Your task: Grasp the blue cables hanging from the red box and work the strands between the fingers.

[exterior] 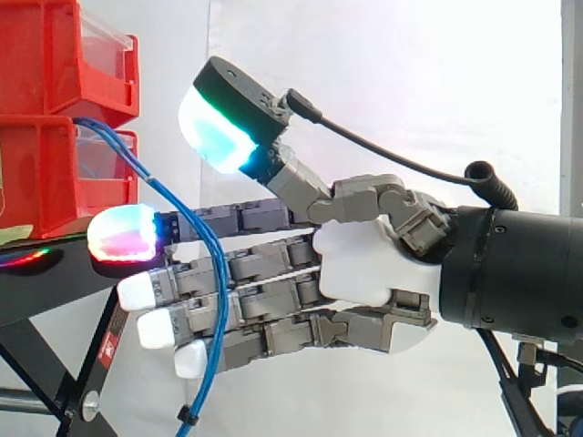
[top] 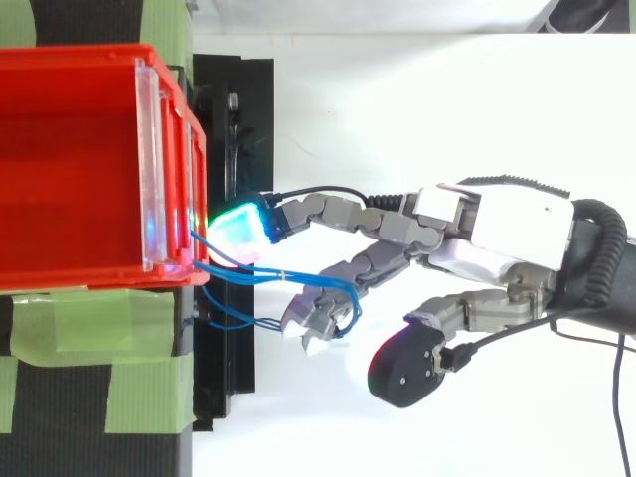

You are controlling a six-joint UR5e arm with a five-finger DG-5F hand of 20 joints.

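The robot hand reached left, fingers straight and thumb raised wide; thin blue cables from the red plastic bin draped across its fingers.

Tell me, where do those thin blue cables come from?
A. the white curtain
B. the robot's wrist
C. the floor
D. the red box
D: the blue cables come out of the red box and hang down across the straight fingers of the hand.
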